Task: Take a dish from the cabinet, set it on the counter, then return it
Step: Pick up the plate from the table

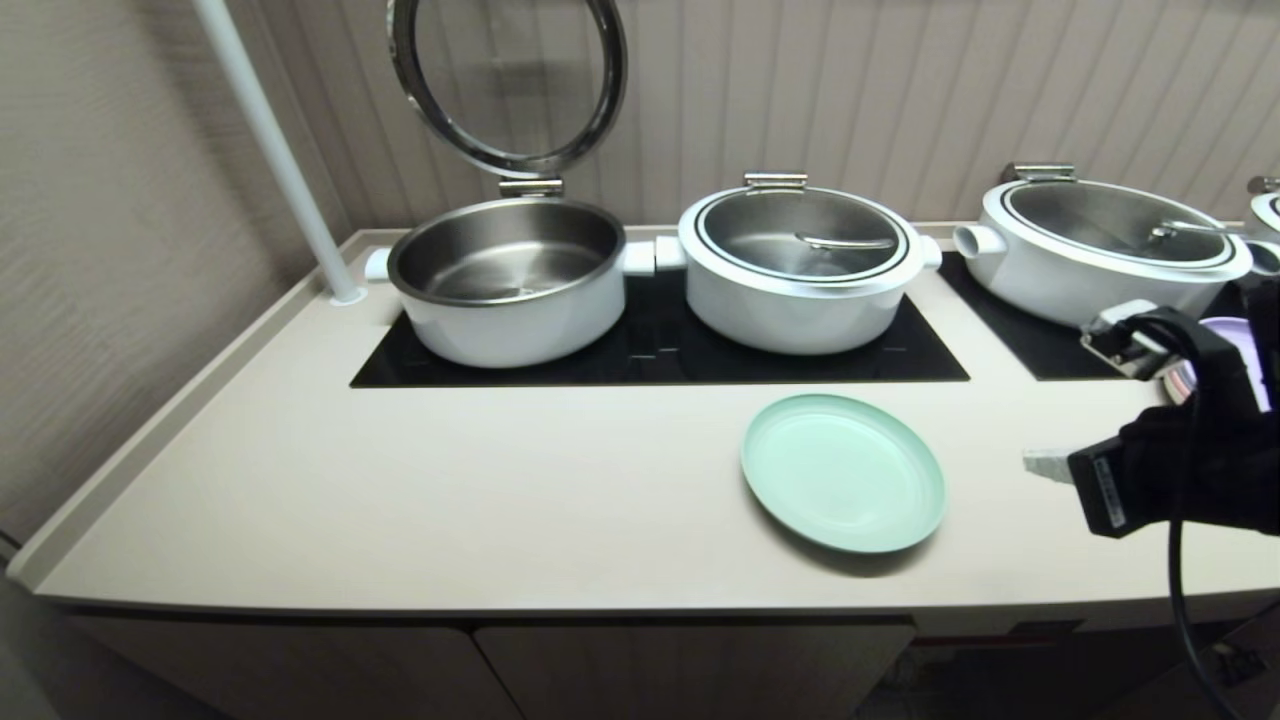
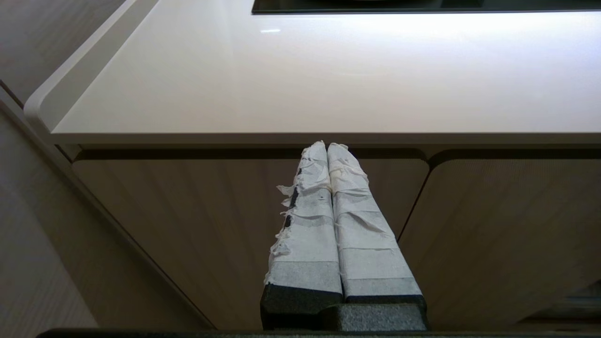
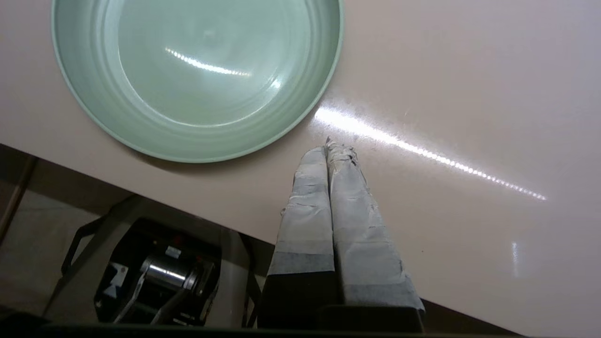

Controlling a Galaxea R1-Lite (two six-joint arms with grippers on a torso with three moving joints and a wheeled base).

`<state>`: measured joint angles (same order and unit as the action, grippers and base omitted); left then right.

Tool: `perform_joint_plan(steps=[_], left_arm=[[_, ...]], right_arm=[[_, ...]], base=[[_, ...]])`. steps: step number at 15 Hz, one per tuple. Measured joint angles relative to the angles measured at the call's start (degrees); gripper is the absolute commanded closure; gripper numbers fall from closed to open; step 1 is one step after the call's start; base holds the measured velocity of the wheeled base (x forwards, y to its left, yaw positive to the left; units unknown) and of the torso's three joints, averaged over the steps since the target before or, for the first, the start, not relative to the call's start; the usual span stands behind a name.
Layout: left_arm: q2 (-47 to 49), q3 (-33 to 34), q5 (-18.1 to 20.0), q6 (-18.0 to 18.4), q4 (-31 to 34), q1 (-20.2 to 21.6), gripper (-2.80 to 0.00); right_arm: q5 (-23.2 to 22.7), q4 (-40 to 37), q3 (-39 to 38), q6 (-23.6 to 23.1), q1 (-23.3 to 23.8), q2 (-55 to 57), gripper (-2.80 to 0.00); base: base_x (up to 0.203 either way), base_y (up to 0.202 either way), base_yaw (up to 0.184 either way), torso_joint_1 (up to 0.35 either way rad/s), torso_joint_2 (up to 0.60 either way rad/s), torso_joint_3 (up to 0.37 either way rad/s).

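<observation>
— Mint-green, the dish (image 1: 843,471) lies flat on the counter (image 1: 400,480), near its front edge, right of middle. Our right gripper (image 3: 328,143) hangs just beside its rim, fingers pressed together, holding nothing.

— With them shut we judge we could only nudge it; a push might slide it off the front edge.

— Our left gripper (image 2: 327,146) is parked below the front edge, facing the closed doors, fingers together too.

— Four pots (image 1: 510,275) stand along the back edge, and a lilac plate (image 1: 1225,350) shows behind our right arm. Nothing lies between gripper and dish.
</observation>
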<state>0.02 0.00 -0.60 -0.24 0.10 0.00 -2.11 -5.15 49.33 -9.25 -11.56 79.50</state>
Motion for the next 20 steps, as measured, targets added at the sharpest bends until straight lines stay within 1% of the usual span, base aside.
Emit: perform_joint_plan(steps=[4, 7, 9, 12, 14, 16, 20], left_arm=[[0.0, 0.0, 0.0, 0.0, 0.0, 0.0, 0.0], [0.0, 0.0, 0.0, 0.0, -0.02, 0.0, 0.0], [0.0, 0.0, 0.0, 0.0, 0.0, 0.0, 0.0], [0.0, 0.0, 0.01, 0.02, -0.01, 0.0, 0.0], [0.0, 0.0, 0.01, 0.0, -0.01, 0.0, 0.0], [0.0, 0.0, 0.0, 0.0, 0.0, 0.0, 0.0], [0.0, 0.0, 0.02, 0.02, 0.0, 0.0, 0.0]], right_arm=[[0.09, -11.53, 10.31, 0.04, -1.62, 7.05, 0.0], [0.14, -21.68, 19.01, 0.02, -2.2, 11.51, 0.0], [0.16, -26.76, 23.55, 0.0, -2.39, 14.33, 0.0], [0.21, -31.33, 28.6, 1.14, -2.46, 18.16, 0.0], [0.22, -33.44, 31.12, 3.9, -2.57, 20.37, 0.0], [0.23, -33.95, 33.0, 6.18, -2.83, 22.07, 0.0], [0.3, -35.14, 35.06, 6.67, -2.9, 24.29, 0.0]], base=[[0.0, 0.0, 0.0, 0.0, 0.0, 0.0], [0.0, 0.0, 0.0, 0.0, 0.0, 0.0], [0.0, 0.0, 0.0, 0.0, 0.0, 0.0], [0.0, 0.0, 0.0, 0.0, 0.0, 0.0], [0.0, 0.0, 0.0, 0.0, 0.0, 0.0], [0.0, 0.0, 0.0, 0.0, 0.0, 0.0], [0.0, 0.0, 0.0, 0.0, 0.0, 0.0]])
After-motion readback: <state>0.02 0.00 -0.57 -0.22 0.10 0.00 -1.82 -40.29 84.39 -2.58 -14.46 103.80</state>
